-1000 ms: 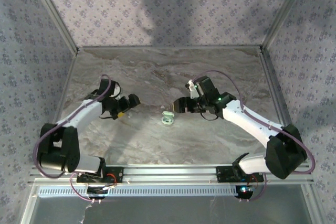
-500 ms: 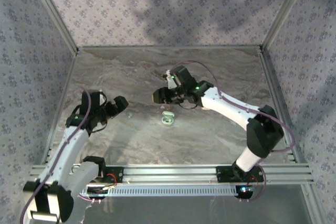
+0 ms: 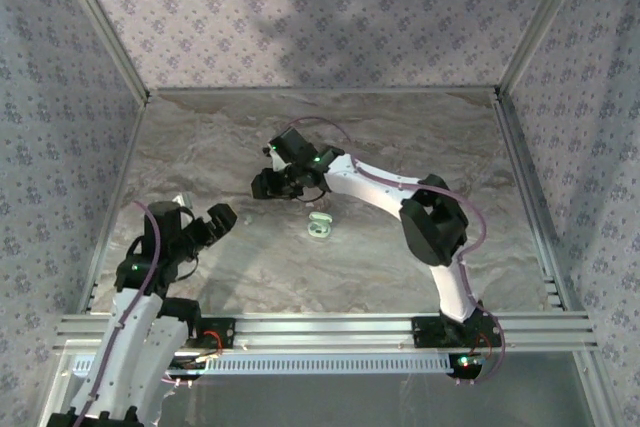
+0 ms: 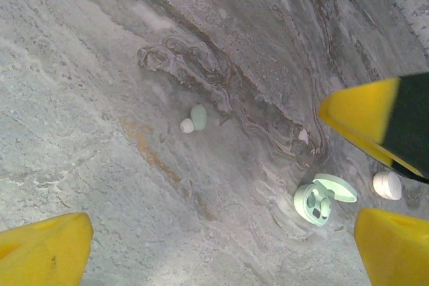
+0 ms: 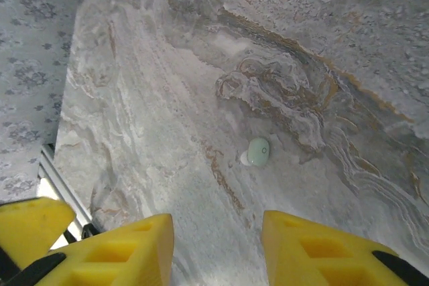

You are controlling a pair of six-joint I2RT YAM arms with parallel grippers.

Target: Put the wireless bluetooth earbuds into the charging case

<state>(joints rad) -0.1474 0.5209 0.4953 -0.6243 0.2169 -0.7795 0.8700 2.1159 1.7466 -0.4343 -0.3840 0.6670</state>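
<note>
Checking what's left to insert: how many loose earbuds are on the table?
1: mint earbud with a white tip, lying away from the charging case. Others may be hidden.

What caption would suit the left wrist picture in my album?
Open left claw above a marbled table: open mint charging case, a white round object beside it, one earbud lying farther away.

Marble table [image 3: 200, 157] carries open case [image 4: 320, 200], one loose earbud [image 4: 194, 120].
</note>
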